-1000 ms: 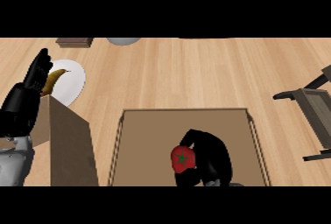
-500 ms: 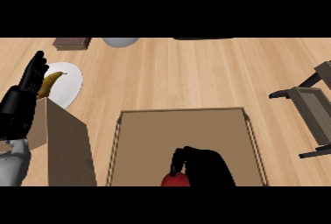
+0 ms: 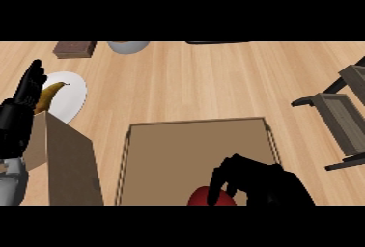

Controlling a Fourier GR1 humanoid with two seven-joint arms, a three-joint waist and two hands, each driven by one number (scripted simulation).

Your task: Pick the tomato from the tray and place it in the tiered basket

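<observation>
Red tomato (image 3: 205,197) is held above the tray (image 3: 192,144), right hand (image 3: 264,181) curled around it.

Black hands (image 3: 267,183), grey forearms (image 3: 10,181)

1. Tomato (image 3: 203,197) — red.
2. Tray (image 3: 185,149) — plain tan-brown, lighter rim.
3. Both hands, right (image 3: 267,185) and left (image 3: 18,116) — black.
4. Basket (image 3: 342,113) — dark grey.
5. Counter (image 3: 206,82) — pale wood grain.
6. Plate (image 3: 71,94) — white; banana (image 3: 49,95) yellow-brown.
7. Box (image 3: 68,161) — cardboard brown.
8. Block (image 3: 75,48) — dark brown.
9. Bowl (image 3: 128,46) — grey.
</observation>
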